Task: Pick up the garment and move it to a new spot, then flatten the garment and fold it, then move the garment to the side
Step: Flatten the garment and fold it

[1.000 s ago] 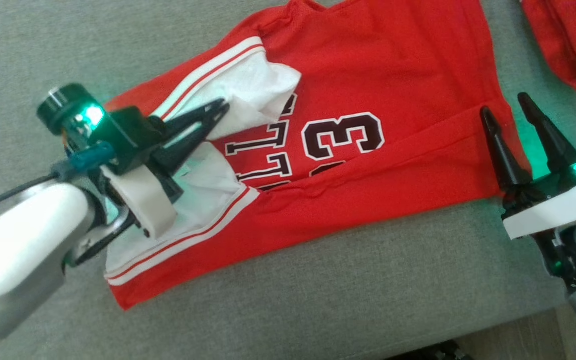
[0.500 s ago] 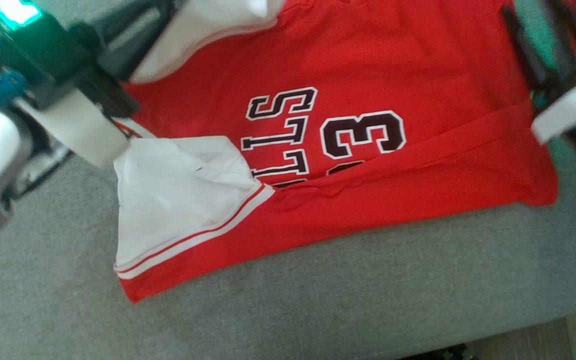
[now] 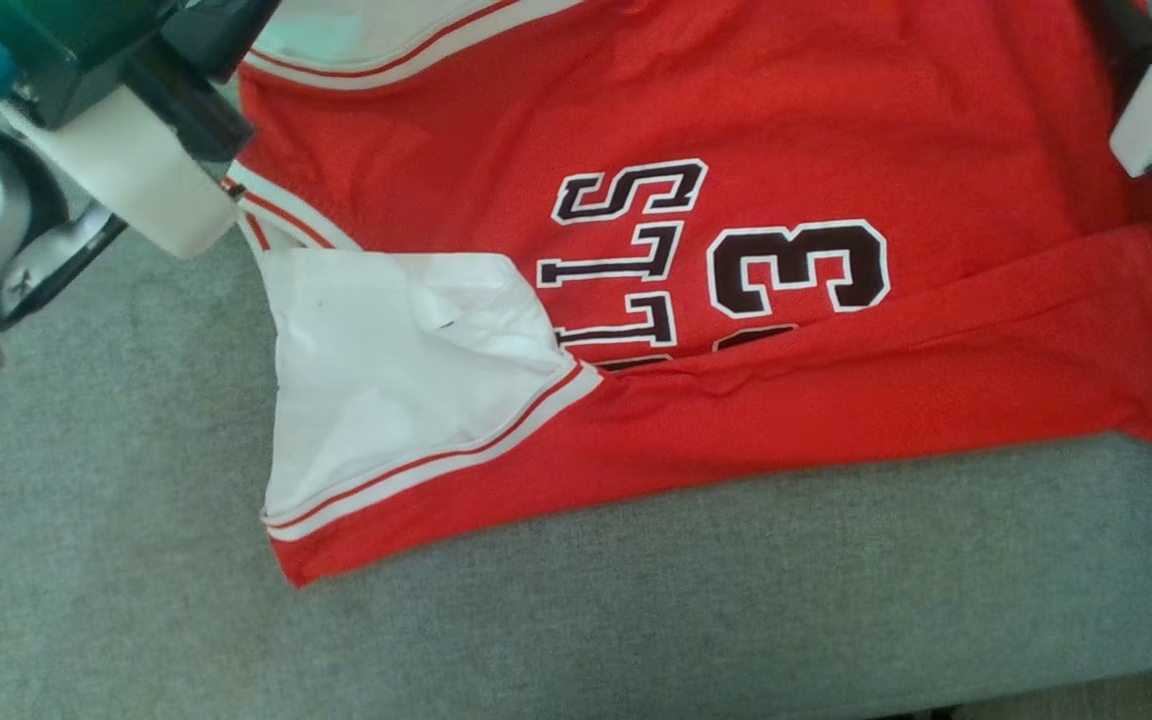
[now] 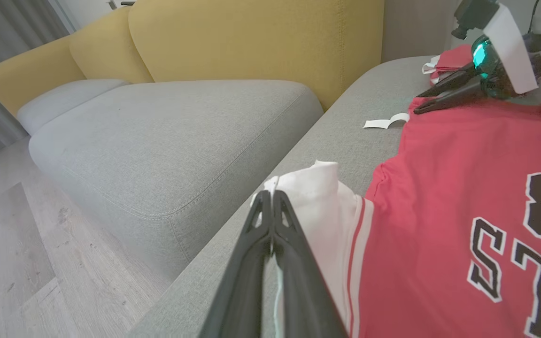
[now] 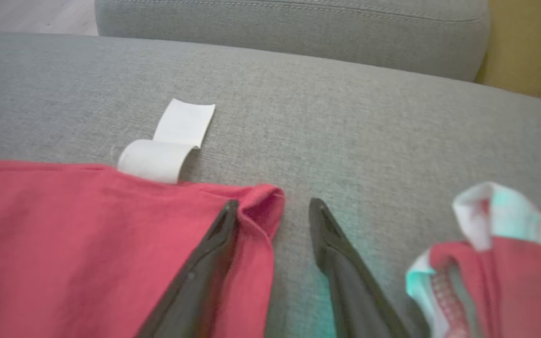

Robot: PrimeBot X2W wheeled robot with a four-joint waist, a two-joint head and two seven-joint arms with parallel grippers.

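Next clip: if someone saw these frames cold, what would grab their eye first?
The red jersey, with its dark, white-edged 3 and lettering, dominates as it lies spread across the grey sofa cushion. At its white sleeve the left gripper is pinched shut on the fabric. The right gripper stands open astride the opposite red corner, beside a curled white label.

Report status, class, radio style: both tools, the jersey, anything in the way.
Left tool shut on jersey, white fabric. Right tool open, astride jersey's corner. Jersey spread on sofa, one edge folded over. Paper slip at its hem; second red garment nearby.
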